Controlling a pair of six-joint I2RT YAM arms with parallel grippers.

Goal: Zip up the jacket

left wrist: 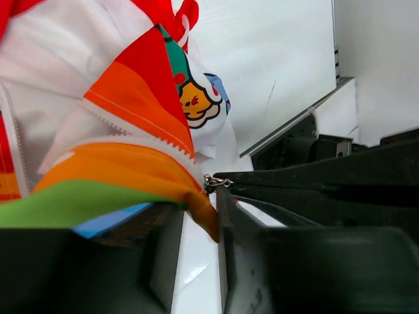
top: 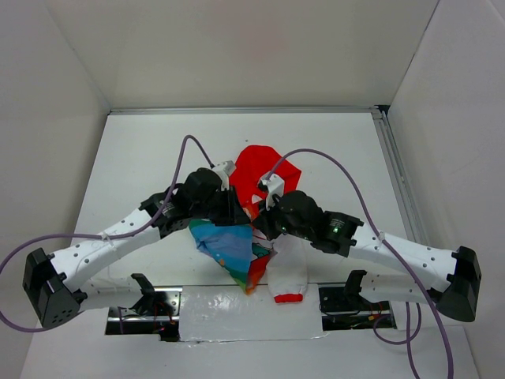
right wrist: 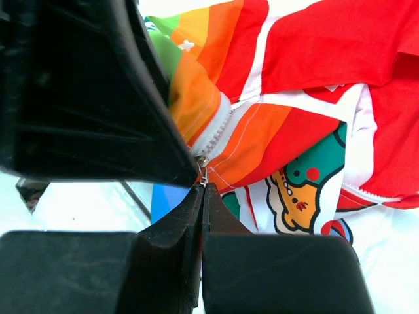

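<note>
While pinching zipper pull (right wrist: 202, 169) with shut right end effector (right wrist: 201, 186) and left end effector (left wrist: 196, 226) nearly shut round jacket (left wrist: 131, 170) hem, risk dragging unheld fabric.

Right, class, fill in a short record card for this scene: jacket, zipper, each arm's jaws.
jacket: crumpled on the table, red hood at the far end
zipper pull: near the hem, teeth parted beyond it
right jaws: shut on the zipper pull
left jaws: apart, orange hem between them
task: not yet zipped
</note>
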